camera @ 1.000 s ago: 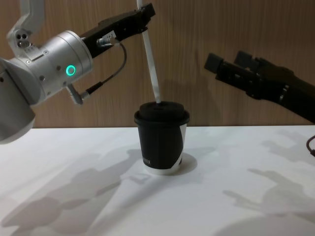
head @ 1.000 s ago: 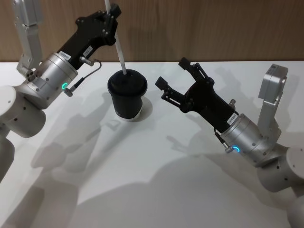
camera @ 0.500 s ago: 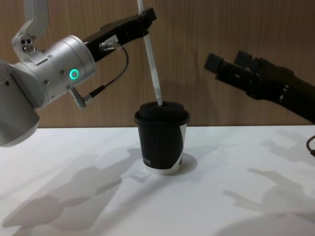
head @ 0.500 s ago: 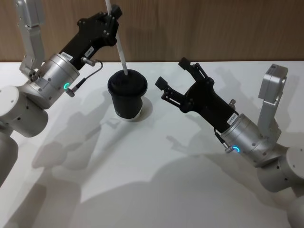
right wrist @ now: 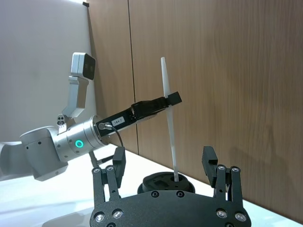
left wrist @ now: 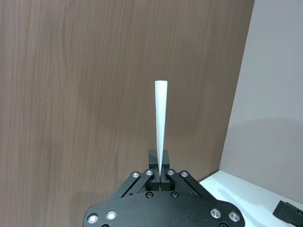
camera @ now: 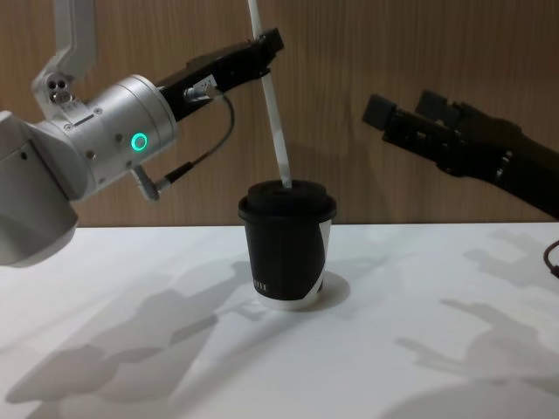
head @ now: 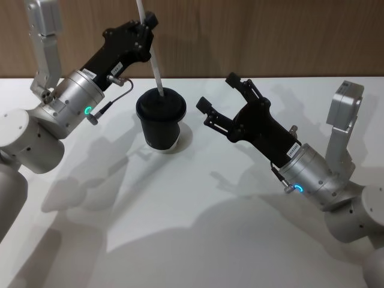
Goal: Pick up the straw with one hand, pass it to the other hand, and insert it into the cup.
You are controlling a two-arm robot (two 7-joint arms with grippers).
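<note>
The white straw [head: 156, 66] stands nearly upright, and its lower end meets the domed lid of the black cup [head: 161, 123] at the table's back centre. My left gripper [head: 147, 23] is shut on the straw's upper part, above and left of the cup. The chest view shows the straw [camera: 272, 105] leaning slightly over the cup [camera: 288, 253] below the left gripper [camera: 271, 39]. My right gripper [head: 217, 91] hangs open to the cup's right, apart from it and holding nothing. In the left wrist view the straw [left wrist: 160, 123] sticks out past the closed fingers.
A white table [head: 192, 228] spreads in front of a wooden wall [camera: 349, 52]. The cup is the one object on it. Shadows of both arms fall across the surface.
My left arm has shifted slightly right and the straw now stands more upright, its lower end still at the lid. The right arm has not moved.
</note>
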